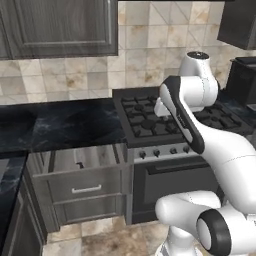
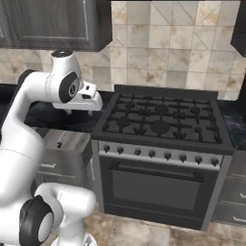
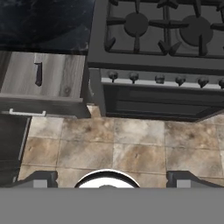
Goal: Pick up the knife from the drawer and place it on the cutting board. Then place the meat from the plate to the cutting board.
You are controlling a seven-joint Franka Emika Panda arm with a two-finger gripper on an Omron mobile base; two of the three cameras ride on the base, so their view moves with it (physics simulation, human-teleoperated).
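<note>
The drawer point(image 3: 41, 81) stands pulled out beneath the dark marble table point(image 1: 60, 125), just left of the gas stove point(image 2: 161, 120), its grey wood-grain front and slim silver bar handle point(image 1: 86, 189) facing the tiled floor point(image 3: 122, 148). Inside it, on the pale wood, lies the knife point(image 3: 38, 73), its black handle showing at about 10 o'clock in the hand view. The hand point(image 3: 111, 179) hangs high above the floor in front of the oven door point(image 2: 153, 185), its two fingertips point(image 3: 41, 178) spread wide apart, open and holding nothing, well apart from the knife.
</note>
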